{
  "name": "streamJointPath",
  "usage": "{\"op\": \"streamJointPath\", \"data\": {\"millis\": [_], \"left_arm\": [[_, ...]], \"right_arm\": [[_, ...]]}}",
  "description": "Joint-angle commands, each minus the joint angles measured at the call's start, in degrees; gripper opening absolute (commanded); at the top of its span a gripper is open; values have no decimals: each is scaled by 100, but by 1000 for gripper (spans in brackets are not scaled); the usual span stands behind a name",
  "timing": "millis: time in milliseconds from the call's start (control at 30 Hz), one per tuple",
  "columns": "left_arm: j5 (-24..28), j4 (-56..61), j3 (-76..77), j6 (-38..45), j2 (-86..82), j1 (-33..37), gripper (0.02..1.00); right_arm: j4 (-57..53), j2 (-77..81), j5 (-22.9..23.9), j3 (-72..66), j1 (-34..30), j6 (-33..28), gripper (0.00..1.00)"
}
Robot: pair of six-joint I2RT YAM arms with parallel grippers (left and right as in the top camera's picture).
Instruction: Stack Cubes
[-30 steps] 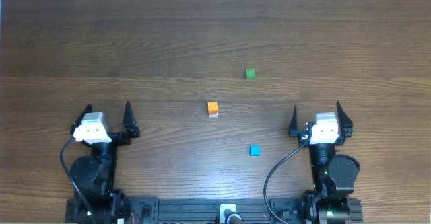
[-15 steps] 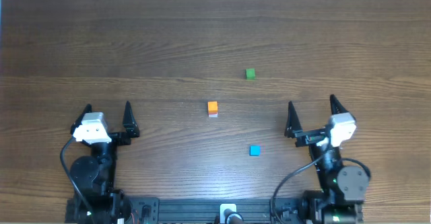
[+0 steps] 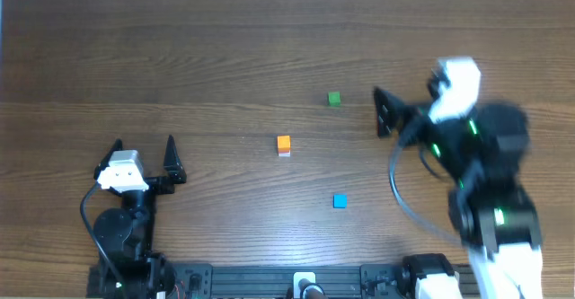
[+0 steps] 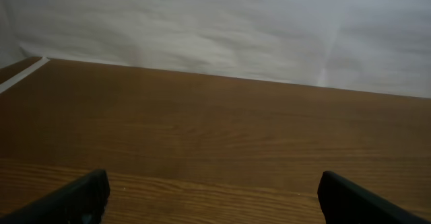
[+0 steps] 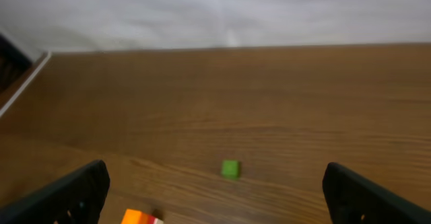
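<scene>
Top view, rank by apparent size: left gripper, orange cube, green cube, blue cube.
1. left gripper, by far the largest.
2. orange cube, green cube and blue cube: they look about alike, so no ranking among them.

The dark wood-grain bench [image 3: 225,48] carries three small cubes, well apart. The green cube [image 3: 334,99] [image 5: 230,169] lies ahead of the right jaws, centred between them. The orange cube [image 3: 284,143], pale at its base, sits between the two pairs of jaws. The blue cube [image 3: 340,201] lies nearer the right jaws.
</scene>
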Motion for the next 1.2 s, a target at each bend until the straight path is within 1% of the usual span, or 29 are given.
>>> {"op": "streamJointPath", "data": {"millis": [33,67,133,167,233,333,567,633,700,933,1200], "left_arm": [[76,-20,-24,63,-39,31,1000],[76,-20,-24,61,-39,31,1000],[76,-20,-24,63,-39,31,1000],[76,-20,-24,63,-39,31,1000],[76,-20,-24,63,-39,31,1000],[76,-20,-24,61,-39,31,1000],[76,-20,-24,61,-39,31,1000],[76,-20,-24,63,-39,31,996],[76,-20,-24,61,-39,31,1000],[76,-17,-24,63,-39,31,1000],[76,-20,-24,61,-39,31,1000]], "right_arm": [[-321,1508,822,874,748,-72,991],[-413,1893,1088,1082,929,-70,991],[-603,2524,1447,1436,1169,0,993],[-723,2848,1565,1626,1252,136,991],[-957,3477,1550,1989,1329,334,993],[-1134,4304,1512,2352,1381,415,993],[-1182,5670,1600,2505,1425,887,993],[-1169,5890,1648,2505,1427,953,993],[-1154,6102,1814,2505,1443,1069,991],[-1078,6452,2262,2511,1628,1069,991],[-870,6465,2529,2511,1805,1023,985]]}}
